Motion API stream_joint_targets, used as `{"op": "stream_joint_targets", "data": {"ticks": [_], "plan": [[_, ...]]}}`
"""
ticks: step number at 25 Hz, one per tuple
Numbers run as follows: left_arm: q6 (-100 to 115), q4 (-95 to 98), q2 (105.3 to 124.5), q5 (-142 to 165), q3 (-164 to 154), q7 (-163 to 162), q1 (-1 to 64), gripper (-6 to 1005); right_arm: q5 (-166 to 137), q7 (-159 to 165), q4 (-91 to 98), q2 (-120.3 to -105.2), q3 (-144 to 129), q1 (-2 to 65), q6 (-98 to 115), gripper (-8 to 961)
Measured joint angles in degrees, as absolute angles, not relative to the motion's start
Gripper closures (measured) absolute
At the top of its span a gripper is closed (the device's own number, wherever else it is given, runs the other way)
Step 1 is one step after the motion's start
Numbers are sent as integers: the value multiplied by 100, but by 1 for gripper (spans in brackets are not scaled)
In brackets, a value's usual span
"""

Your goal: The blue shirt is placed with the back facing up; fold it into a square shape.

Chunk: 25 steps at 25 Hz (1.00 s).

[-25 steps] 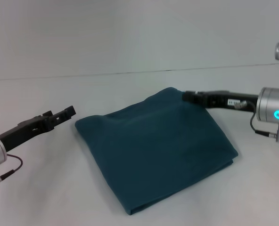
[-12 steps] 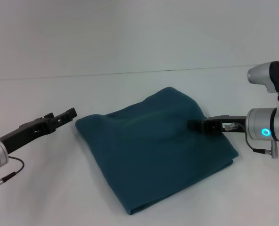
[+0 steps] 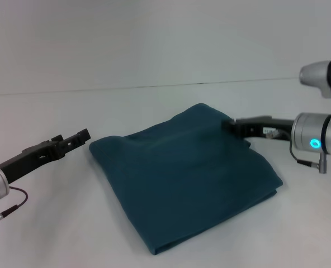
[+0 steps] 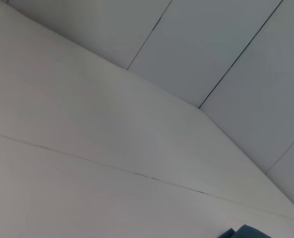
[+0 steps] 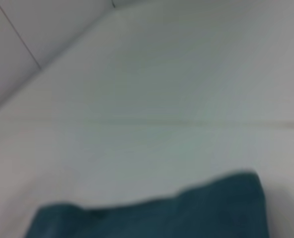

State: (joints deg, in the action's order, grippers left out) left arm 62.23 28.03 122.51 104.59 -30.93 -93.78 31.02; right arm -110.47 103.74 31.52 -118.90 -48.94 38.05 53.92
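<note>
The blue shirt lies folded into a rough square on the white table in the head view. A corner of it shows in the left wrist view, and an edge in the right wrist view. My left gripper hovers just left of the shirt's left corner, apart from it. My right gripper is at the shirt's far right edge, above the fabric. No pale print shows.
The white table surrounds the shirt on all sides. A pale wall rises behind the table's far edge.
My right gripper swung down over the shirt's right side, then came back up toward the far right edge. The left arm and the shirt have barely moved.
</note>
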Motion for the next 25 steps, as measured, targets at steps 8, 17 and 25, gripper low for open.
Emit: {"op": "stream_joint_targets", "data": {"ticks": [8, 17, 25], "plan": [[6232, 2804, 12252, 10459, -3094, -9397, 3098, 48, -11113, 10357, 3135, -11818, -4990, 3896, 6126, 951], [6227, 2804, 12252, 10459, -3089, -9402, 3094, 48, -11492, 10732, 3094, -11741, -4973, 3501, 6090, 927], [6138, 2709, 12252, 10475, -3133, -9424, 3163, 48, -10709, 9915, 3200, -11781, -4497, 3387, 6273, 896]]}}
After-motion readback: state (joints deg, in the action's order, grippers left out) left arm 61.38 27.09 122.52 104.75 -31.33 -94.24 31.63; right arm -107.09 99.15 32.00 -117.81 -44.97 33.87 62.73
